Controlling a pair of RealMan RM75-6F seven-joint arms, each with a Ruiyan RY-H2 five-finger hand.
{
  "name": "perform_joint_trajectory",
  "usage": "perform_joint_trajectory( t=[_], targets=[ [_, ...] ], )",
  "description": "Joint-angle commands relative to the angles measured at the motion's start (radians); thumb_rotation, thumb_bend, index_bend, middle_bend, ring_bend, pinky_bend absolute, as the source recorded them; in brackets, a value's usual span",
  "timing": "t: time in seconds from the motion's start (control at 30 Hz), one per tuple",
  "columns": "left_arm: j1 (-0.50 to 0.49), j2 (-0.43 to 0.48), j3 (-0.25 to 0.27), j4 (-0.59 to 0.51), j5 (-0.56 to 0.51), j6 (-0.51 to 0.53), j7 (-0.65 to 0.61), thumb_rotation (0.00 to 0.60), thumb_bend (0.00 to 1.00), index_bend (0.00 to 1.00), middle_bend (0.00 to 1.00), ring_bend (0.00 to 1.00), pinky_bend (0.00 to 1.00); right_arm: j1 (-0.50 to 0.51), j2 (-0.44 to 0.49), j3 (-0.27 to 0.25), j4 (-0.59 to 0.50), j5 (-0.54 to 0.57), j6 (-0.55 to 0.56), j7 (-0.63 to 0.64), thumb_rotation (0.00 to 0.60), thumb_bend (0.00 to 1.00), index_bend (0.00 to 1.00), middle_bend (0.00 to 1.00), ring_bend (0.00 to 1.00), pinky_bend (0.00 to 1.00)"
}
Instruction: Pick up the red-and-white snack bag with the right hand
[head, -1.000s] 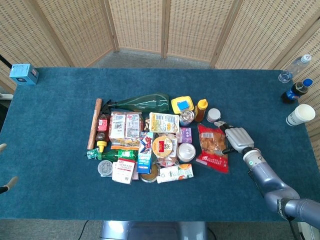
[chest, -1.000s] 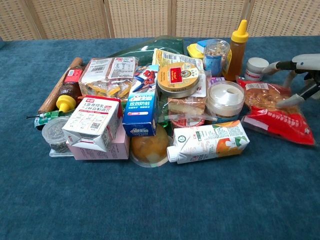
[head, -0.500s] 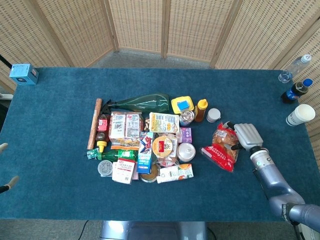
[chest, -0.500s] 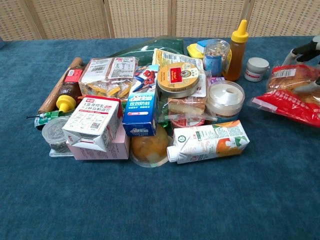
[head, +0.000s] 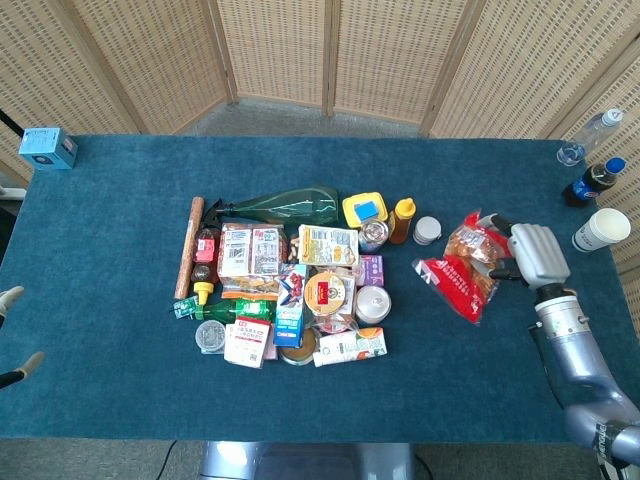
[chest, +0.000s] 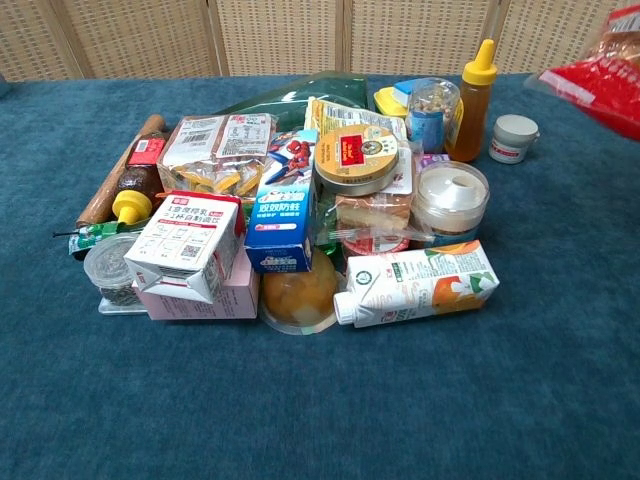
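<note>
My right hand (head: 533, 253) holds the red-and-white snack bag (head: 464, 268) off the table, to the right of the pile. The bag hangs tilted, its red end pointing toward the pile. In the chest view only the bag (chest: 601, 82) shows, at the top right corner, well above the cloth; the hand itself is out of that frame. Of my left hand (head: 10, 296) only fingertips show at the left edge of the head view, with nothing between them.
A pile of groceries (head: 290, 280) fills the table's middle, with a honey bottle (head: 402, 219) and small white jar (head: 427, 230) nearest the bag. A paper cup (head: 601, 229) and two bottles (head: 593, 180) stand at the right edge. A blue box (head: 48, 148) sits far left.
My right hand closed on the snack bag, lifted it off the cloth and carried it up and to the right, away from the pile. The left hand stayed put.
</note>
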Motion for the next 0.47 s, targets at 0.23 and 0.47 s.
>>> perform_joint_trajectory(
  t=[0.23,0.47],
  targets=[
    [0.001,-0.007,0.002,0.012,0.003,0.000,-0.011,0.600,0.00,0.15,0.26,0.17,0.00,-0.022,0.043,0.024,-0.093,-0.019,0.056,-0.014,0.600,0.32,0.45,0.76,1.00,1.00],
    [-0.002,-0.008,0.001,0.016,0.005,-0.001,-0.013,0.600,0.00,0.15,0.26,0.17,0.00,-0.027,0.048,0.018,-0.128,-0.027,0.067,-0.040,0.600,0.32,0.45,0.75,1.00,1.00]
  ],
)
